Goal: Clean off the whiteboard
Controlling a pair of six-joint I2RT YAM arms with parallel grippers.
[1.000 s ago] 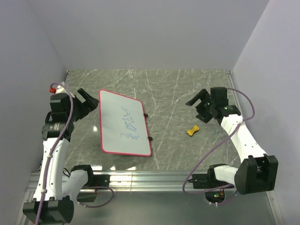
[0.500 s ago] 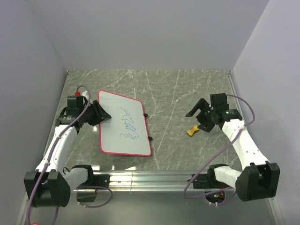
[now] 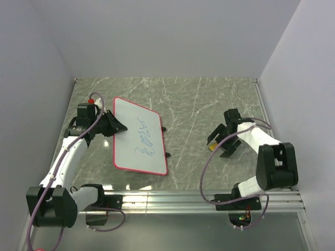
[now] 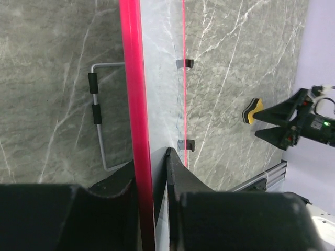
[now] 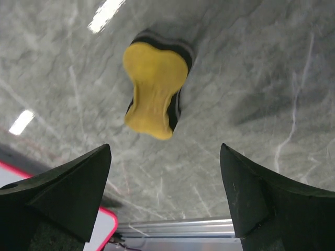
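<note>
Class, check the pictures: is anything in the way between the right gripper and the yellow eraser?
Nothing visible. The right gripper is open, and the eraser lies alone on the table, just ahead between its fingers.

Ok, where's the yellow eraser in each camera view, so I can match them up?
Top external: the yellow eraser lies right of centre, partly hidden by the right gripper.
Left wrist: the eraser is near the right edge, at mid-height.
Right wrist: the eraser is at upper centre.
Shared landmark: the whiteboard's red rim.
</note>
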